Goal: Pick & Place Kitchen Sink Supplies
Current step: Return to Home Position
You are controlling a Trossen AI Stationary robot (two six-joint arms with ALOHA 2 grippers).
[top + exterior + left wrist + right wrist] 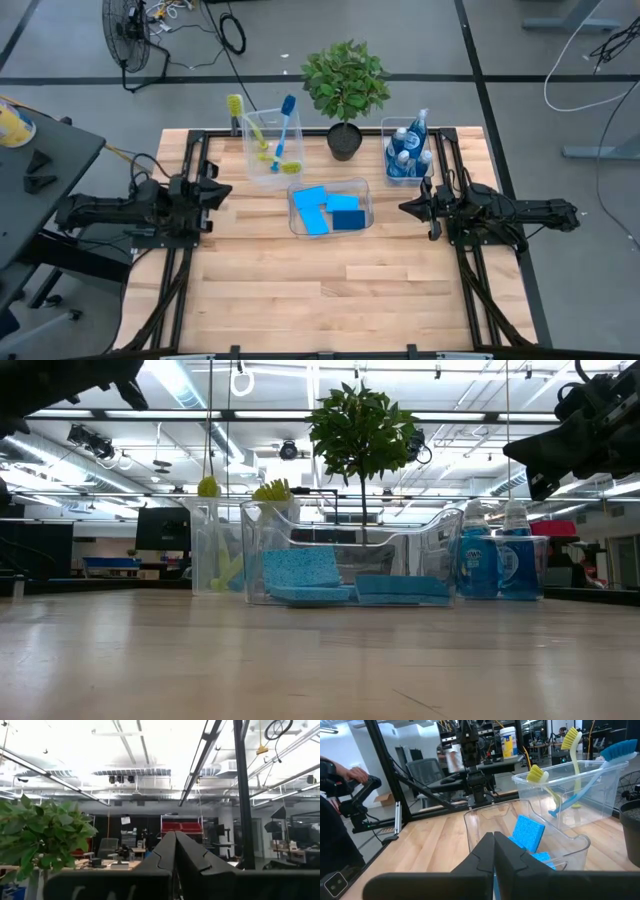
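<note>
Sorted by kind: sponges (316, 207), brushes (264, 140), bottles (407, 156). Left pincer (224, 190) and right pincer (404, 208) closed, empty, at worktop (300, 290) sides; task judged done.

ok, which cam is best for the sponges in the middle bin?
High view: the blue sponges lie fully exposed in the clear bin. Low view shows them side-on through the wall; right wrist view has them partly behind the right gripper; left wrist view shows none.
</note>
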